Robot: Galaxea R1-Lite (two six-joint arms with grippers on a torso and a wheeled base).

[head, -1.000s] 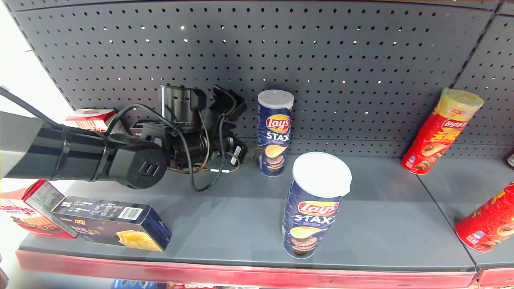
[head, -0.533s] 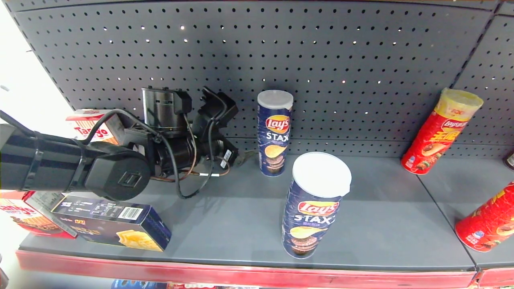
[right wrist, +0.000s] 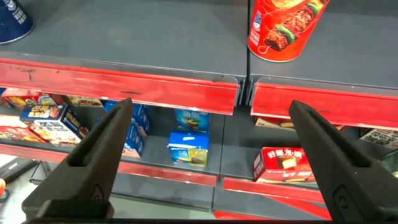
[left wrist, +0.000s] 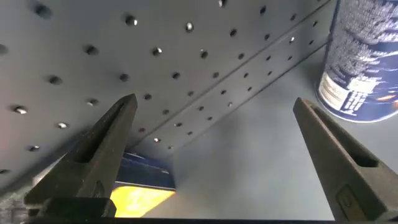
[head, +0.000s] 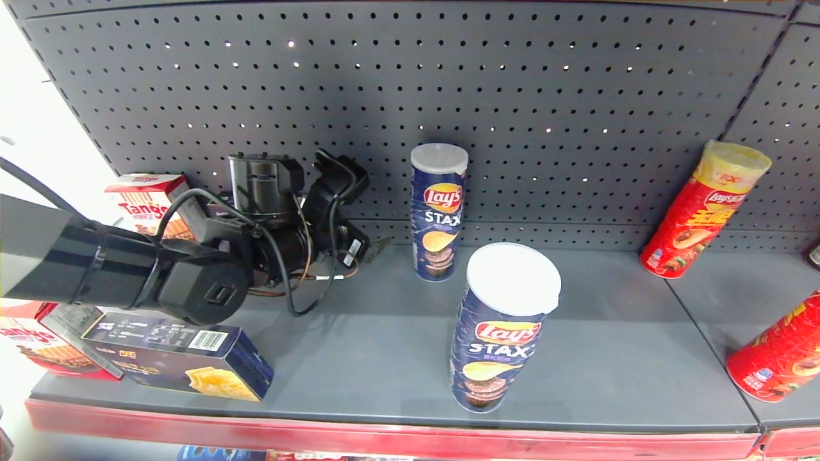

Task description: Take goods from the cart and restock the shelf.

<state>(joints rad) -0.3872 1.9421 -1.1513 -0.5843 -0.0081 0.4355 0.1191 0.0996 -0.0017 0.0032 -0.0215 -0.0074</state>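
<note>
Two blue chip cans stand upright on the grey shelf (head: 359, 358): one at the back (head: 439, 211) by the pegboard, one nearer the front (head: 503, 326). My left gripper (head: 379, 243) hovers just left of the back can, apart from it, open and holding nothing. In the left wrist view the open left gripper (left wrist: 214, 102) faces the pegboard, with the back can (left wrist: 367, 62) off to one side. My right gripper (right wrist: 211, 104) is open and empty in front of the shelf's red front edge (right wrist: 124, 81), below a red can (right wrist: 283, 28).
A red can (head: 705, 211) stands by the pegboard at the right, another (head: 778, 355) stands at the far right. Boxes sit at the left: a dark blue one (head: 182, 355) near the front, red-and-white ones (head: 144, 195) behind. Lower shelves hold boxed goods (right wrist: 189, 146).
My left arm has drawn back to the left, away from the back blue can, which stays standing. Nothing else has moved.
</note>
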